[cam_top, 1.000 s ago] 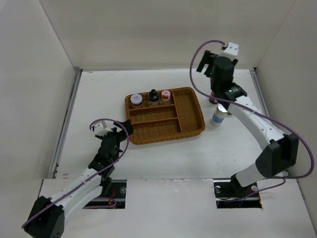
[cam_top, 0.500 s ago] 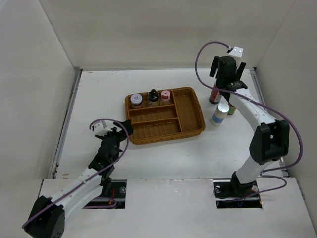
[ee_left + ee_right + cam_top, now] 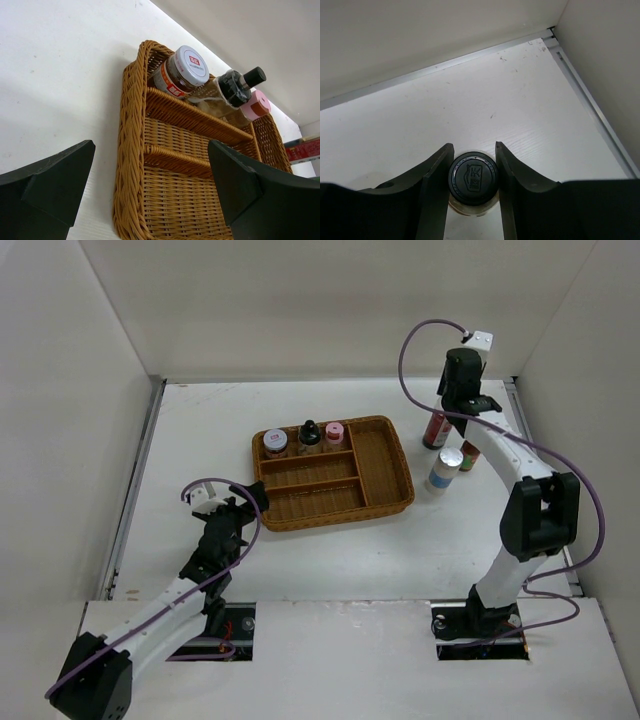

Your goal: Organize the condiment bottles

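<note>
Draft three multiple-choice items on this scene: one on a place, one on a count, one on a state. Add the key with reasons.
1. The silver-capped bottle stands: A. on the table, right of the wicker tray; B. in the tray's far row; C. against the left wall.
2. Bottles in the tray: A. one; B. three; C. six.
3. The left end effector is: A. shut on a jar; B. shut on nothing; C. open, gripping nothing.
Key: 1 A, it stands outside the tray's right rim. 2 B, a short jar, a black-capped bottle and a pink-capped shaker fill the far row. 3 C, its wrist view shows the fingers wide apart.
</note>
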